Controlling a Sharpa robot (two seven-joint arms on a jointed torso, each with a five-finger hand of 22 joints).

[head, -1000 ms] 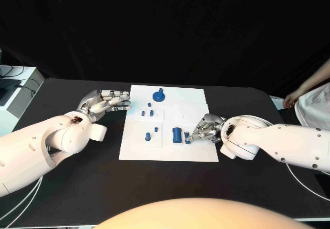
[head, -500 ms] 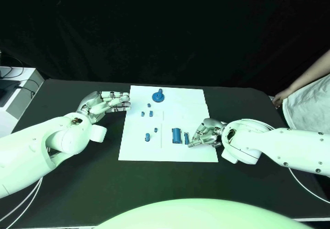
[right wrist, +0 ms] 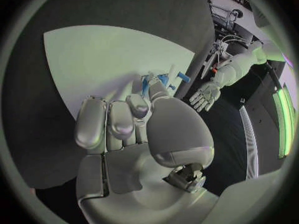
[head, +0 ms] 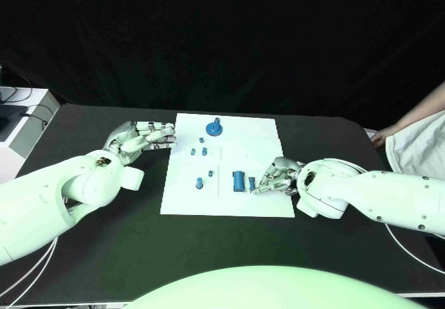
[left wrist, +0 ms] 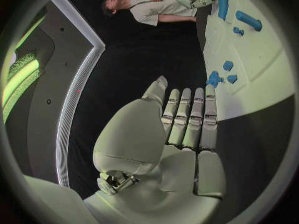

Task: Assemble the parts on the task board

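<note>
White and flat, the rectangular task board (head: 264,145) sits in the middle of the matte black desk (head: 111,257), with small blue plastic parts scattered over it. At the far end stands a round blue disc with a short upright peg (head: 214,129); nearer are two tiny blue blocks side by side (head: 199,152), then a little blue pin (head: 211,174) next to a stubby blue cylinder (head: 199,183).

Over to the right hand (head: 276,176), silver and jointed, low over the board's near right portion: its fingers (right wrist: 118,119) are curled in with the tips bunched right at a slim blue bar (head: 251,185), touching it (whether it is truly pinched I cannot tell). Just beside that bar lies a thicker blue oblong block (head: 239,181), flat on the plate.

The left hand (head: 142,138) hovers off the board's left edge, above bare desk, holding nothing. From its wrist camera the fingers (left wrist: 187,117) lie straight and side by side, the thumb set slightly apart, pointing towards the board's corner where the two small blocks show.
</note>
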